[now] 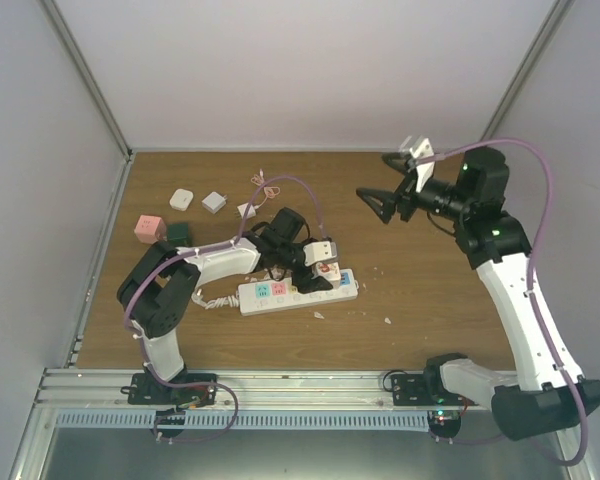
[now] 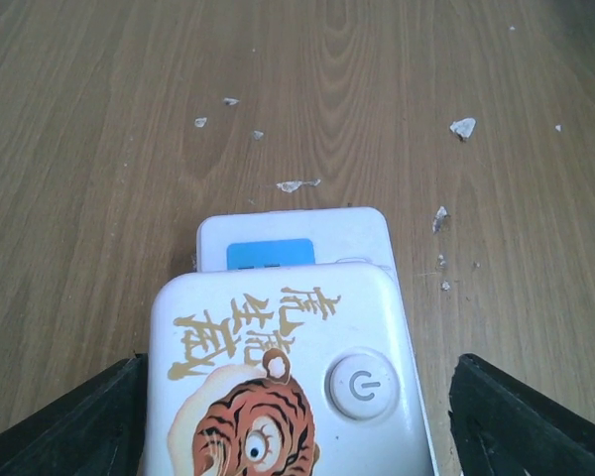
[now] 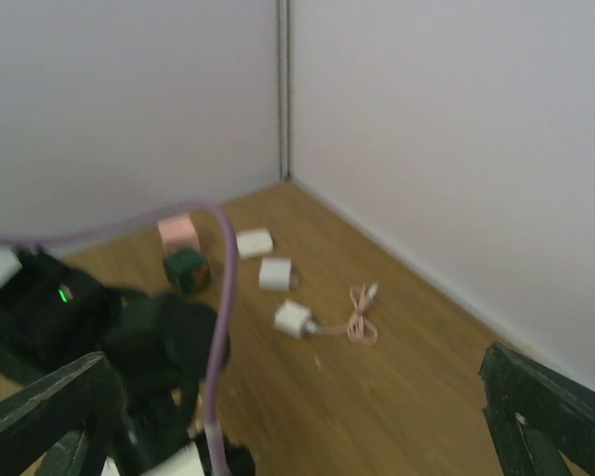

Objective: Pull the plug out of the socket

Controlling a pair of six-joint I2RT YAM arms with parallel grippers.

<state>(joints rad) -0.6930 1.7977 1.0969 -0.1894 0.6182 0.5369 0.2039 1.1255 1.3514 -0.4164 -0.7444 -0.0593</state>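
Observation:
The socket (image 1: 298, 292) is a long white power strip with pastel outlet faces, lying mid-table. Its end with a blue face (image 2: 269, 255) shows in the left wrist view. The plug (image 2: 278, 377), a white block with a tiger picture and a round power button, sits on the socket (image 2: 297, 230). My left gripper (image 2: 299, 362) straddles the plug (image 1: 328, 270). Its left finger (image 2: 89, 421) is against the plug's side, while a gap remains at the right finger (image 2: 516, 416). My right gripper (image 1: 385, 195) hangs open in the air at the back right, holding nothing.
At the back left lie a pink cube (image 1: 148, 227), a dark green cube (image 1: 177, 234), two white adapters (image 1: 182, 199) (image 1: 214, 202), and a white charger (image 3: 293, 318) with a pink cable (image 3: 361, 315). White crumbs (image 2: 463, 126) dot the wood. Walls enclose three sides.

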